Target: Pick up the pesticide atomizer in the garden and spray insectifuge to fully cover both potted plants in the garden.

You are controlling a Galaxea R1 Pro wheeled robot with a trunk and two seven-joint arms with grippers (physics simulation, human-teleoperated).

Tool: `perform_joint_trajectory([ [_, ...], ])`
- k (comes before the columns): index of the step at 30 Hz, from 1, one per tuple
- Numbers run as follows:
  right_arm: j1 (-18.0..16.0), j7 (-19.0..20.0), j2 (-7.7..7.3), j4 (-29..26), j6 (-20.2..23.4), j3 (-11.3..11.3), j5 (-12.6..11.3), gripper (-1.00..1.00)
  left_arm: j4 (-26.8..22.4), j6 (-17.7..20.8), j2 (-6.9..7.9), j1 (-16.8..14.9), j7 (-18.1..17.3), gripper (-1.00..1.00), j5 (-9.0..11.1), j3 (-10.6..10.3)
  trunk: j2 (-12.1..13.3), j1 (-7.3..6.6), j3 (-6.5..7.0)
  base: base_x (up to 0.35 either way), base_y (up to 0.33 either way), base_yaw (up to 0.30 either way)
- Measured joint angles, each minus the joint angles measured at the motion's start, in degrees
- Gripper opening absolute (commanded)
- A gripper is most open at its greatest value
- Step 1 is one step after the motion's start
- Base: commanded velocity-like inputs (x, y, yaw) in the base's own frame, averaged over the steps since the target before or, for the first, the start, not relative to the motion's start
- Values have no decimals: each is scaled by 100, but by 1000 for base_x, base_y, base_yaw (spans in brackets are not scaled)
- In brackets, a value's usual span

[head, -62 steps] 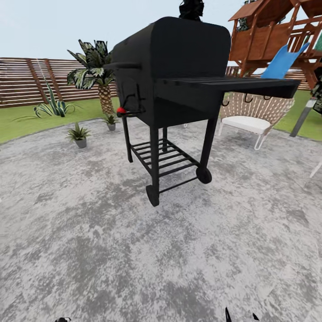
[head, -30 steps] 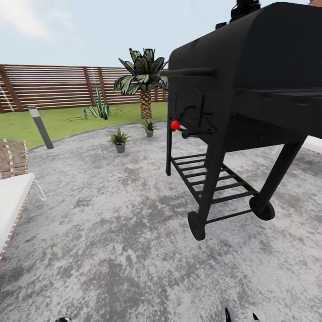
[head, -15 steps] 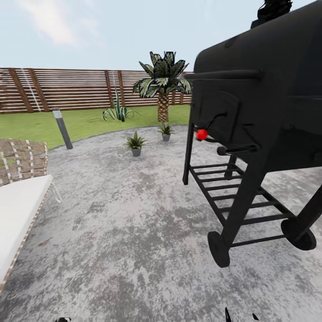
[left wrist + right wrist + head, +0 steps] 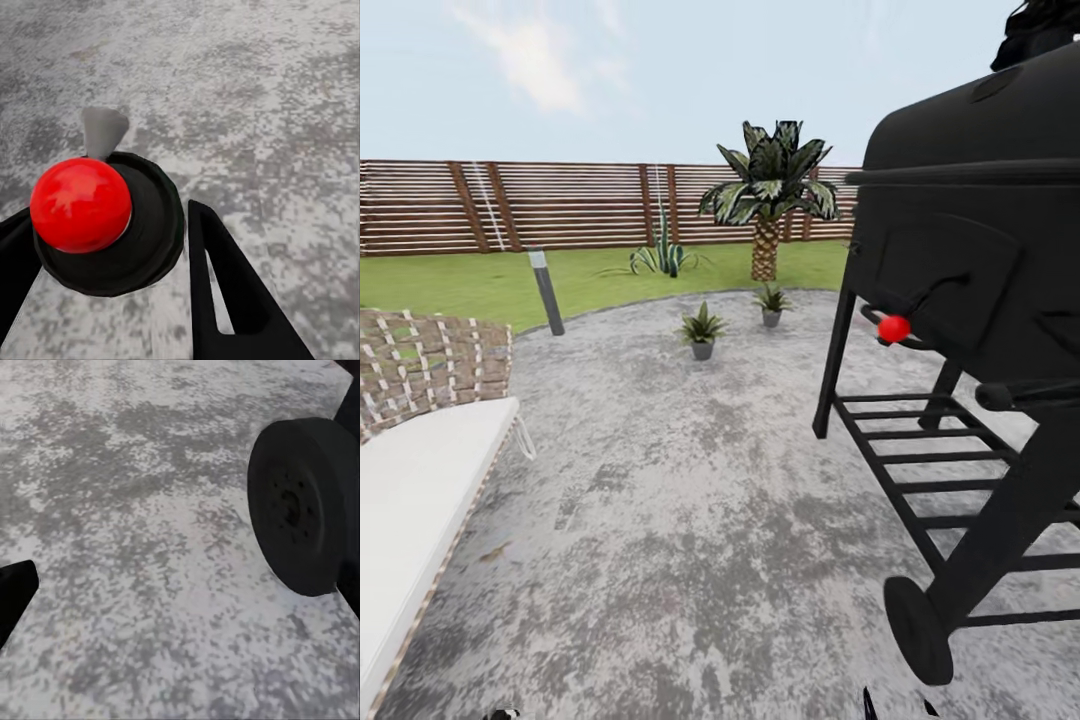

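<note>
Though 2 potted plants (image 4: 702,331) show clearly, frame crops grill (image 4: 980,300).

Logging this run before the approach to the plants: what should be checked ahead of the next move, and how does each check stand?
1. Both targets in sight: ok. The nearer potted plant and the farther potted plant stand upright on the patio ahead.
2. Route to them: ok. Bare paving lies between the grill on the right and the lounge chair on the left.
3. Atomizer in hand: cannot tell. A red-knobbed dark round object sits between the left gripper fingers, and its identity is unclear.
4. Right gripper free: cannot tell.
5. Clearance from the grill wheel: cannot tell. It looks close in the right wrist view.
</note>
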Motion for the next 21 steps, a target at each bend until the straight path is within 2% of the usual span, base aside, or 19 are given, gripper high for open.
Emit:
perform_joint_trajectory([
  [21, 0, 0, 1, 0, 0, 0, 0, 100, 9, 0, 0, 2, 0, -100, 1, 1, 0, 0, 90, 336, 0, 240],
])
